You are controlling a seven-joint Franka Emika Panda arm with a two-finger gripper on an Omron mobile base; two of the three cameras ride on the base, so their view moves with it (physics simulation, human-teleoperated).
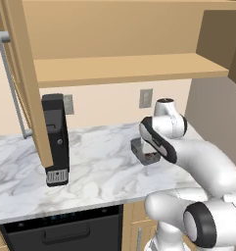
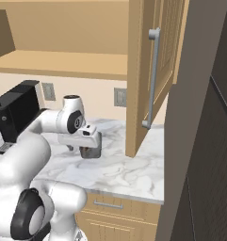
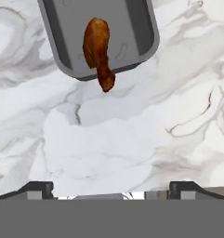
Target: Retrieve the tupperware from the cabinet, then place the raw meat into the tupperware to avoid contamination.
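Tupperware [image 3: 132,42], a low grey box with rounded corners, is seen on the marble counter [image 1: 100,171], its far part cut off by the top edge of the hand view. Raw meat [image 3: 98,51], a reddish-brown drumstick, is laid inside it, with the narrow end projecting over the near rim. No writing or brand mark can be read on any surface; the pale panel low on the black appliance [image 1: 56,139] is too small to make out. In the left base view the tupperware [image 1: 145,153] is partly hidden behind the arm's wrist, and in the right base view its near end and right side are shown below and beside the hand. The gripper [image 3: 111,188] is held spread wide, nothing between the fingertips [image 3: 36,188], with bare counter beneath it short of the container. Open marble is left between container and appliance. The cabinet [image 1: 124,68] is shown above with doors open, its shelf bare; one door [image 2: 150,75] is hung near the counter's right end.
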